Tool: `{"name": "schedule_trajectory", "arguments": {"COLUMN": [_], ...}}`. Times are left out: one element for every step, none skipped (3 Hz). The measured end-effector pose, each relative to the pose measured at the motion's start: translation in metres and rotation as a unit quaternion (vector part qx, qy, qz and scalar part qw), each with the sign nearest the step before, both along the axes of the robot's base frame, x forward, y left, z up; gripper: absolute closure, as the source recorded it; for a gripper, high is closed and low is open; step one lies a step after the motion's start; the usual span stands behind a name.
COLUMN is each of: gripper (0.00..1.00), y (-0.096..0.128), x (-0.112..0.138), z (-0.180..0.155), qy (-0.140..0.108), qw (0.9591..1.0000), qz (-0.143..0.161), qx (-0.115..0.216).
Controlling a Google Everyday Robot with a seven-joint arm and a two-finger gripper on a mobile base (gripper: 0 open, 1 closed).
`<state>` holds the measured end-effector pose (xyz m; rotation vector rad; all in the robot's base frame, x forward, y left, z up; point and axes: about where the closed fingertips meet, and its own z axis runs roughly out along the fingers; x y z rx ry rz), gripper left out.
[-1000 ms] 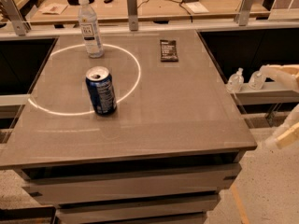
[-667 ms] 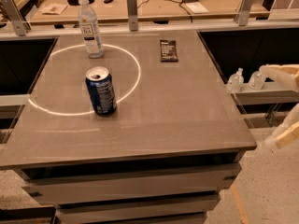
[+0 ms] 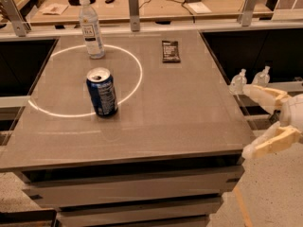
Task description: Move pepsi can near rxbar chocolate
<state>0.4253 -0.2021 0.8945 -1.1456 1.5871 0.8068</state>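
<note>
The pepsi can [image 3: 102, 92] stands upright on the left part of the grey table [image 3: 180, 108], on the edge of a bright light ring. The rxbar chocolate [image 3: 170, 50] lies flat at the far middle of the table, well to the can's right and behind it. My gripper [image 3: 253, 119] hangs off the table's right edge, a little above the height of the tabletop, far from both things. Its two pale fingers [image 3: 263, 96] stand wide apart and hold nothing.
A clear water bottle [image 3: 92, 28] stands at the far left of the table. Two small bottles [image 3: 250, 79] sit on a shelf to the right. A cluttered wooden bench [image 3: 156, 1] runs behind, past metal posts [image 3: 134, 4].
</note>
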Motion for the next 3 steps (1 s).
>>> {"name": "schedule_trajectory", "arguments": {"gripper": [0.0, 0.0, 0.0], "y": [0.038, 0.07, 0.09], "x": [0.003, 0.013, 0.022], "z": [-0.013, -0.018, -0.016], "qy": [-0.007, -0.01, -0.009], "qw": [0.9978, 0.9982, 0.9989], "qz": [0.006, -0.005, -0.021], "qx": [0.066, 0.06, 0.04]}}
